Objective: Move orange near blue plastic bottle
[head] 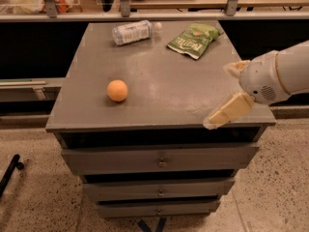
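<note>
The orange (117, 90) is a small round fruit sitting on the grey cabinet top (164, 81), left of the middle and near the front. The blue plastic bottle (133, 32) lies on its side at the back left of the top, with its white cap pointing right. My gripper (219, 96) hovers over the front right corner of the top, far to the right of the orange. Its two cream fingers (226, 113) are spread apart and hold nothing.
A green crinkly snack bag (194, 39) lies at the back right of the top. The cabinet has several drawers (159, 161) below. A shelf with metal posts (154, 13) runs behind. A black leg (9, 172) shows on the speckled floor at the left.
</note>
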`<state>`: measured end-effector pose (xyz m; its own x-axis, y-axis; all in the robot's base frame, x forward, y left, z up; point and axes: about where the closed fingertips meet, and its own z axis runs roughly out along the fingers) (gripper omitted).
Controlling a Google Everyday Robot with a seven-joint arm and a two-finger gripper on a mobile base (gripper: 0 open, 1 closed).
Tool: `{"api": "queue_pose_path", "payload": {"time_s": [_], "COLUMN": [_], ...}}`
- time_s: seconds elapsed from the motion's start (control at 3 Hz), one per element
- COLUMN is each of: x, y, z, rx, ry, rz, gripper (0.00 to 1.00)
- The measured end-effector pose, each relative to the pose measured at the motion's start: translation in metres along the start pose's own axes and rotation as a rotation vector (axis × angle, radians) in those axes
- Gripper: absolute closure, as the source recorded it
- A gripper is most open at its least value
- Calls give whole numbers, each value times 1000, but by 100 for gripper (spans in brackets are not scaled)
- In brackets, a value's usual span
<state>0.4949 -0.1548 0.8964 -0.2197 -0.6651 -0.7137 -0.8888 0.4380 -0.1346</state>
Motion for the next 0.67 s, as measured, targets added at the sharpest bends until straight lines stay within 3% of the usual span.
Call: {"api": "queue_pose_path", "payload": {"time_s": [0.33, 0.67], "x": [9, -3], "y": [13, 26], "z": [24, 37], "rx": [-46, -106], "ry": [-86, -206], "rz": [48, 44], "gripper": [0, 0]}}
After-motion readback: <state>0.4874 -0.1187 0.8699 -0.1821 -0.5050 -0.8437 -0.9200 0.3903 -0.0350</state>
